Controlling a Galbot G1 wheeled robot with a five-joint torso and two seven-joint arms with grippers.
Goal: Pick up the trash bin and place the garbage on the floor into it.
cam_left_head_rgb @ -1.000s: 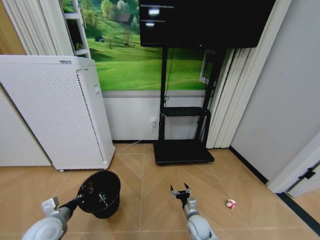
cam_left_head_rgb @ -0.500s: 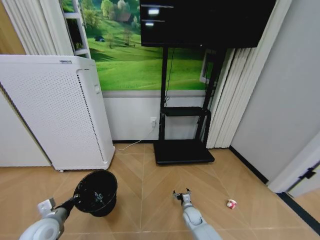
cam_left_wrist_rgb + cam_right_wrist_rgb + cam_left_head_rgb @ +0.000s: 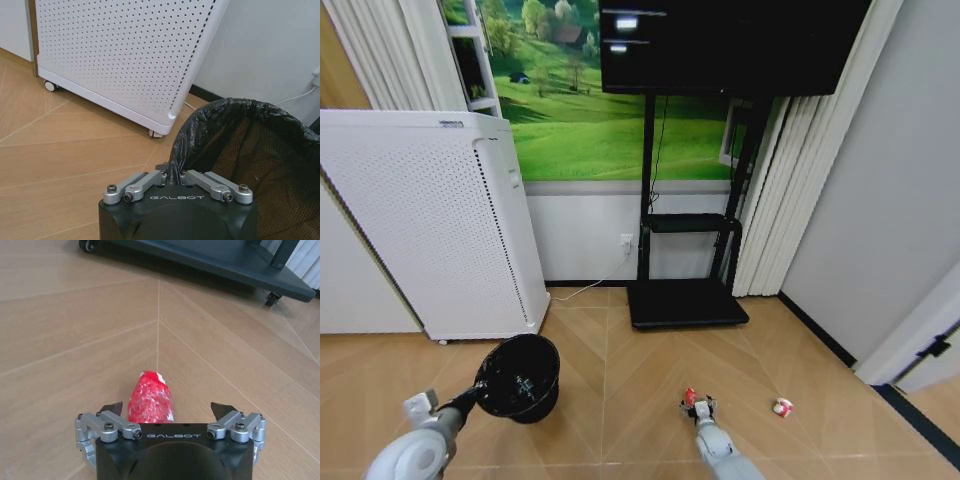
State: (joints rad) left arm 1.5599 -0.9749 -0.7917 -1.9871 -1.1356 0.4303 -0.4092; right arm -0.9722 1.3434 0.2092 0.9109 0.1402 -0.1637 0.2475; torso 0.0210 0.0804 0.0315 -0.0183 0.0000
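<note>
- Now the left gripper (image 3: 171, 176), jaws clenched, is gripping the trash bin (image 3: 520, 378) by its rim;
- the right gripper (image 3: 167, 410), jaws released, is straddling a red-and-white wrapper (image 3: 149, 397) on the floor (image 3: 75, 340).

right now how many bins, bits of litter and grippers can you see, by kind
bins: 1, the black trash bin, its rim held in the left gripper
litter pieces: 2, a red one on the floor between the open jaws of the right gripper, and a red and white one farther right
grippers: 2
total: 5
</note>
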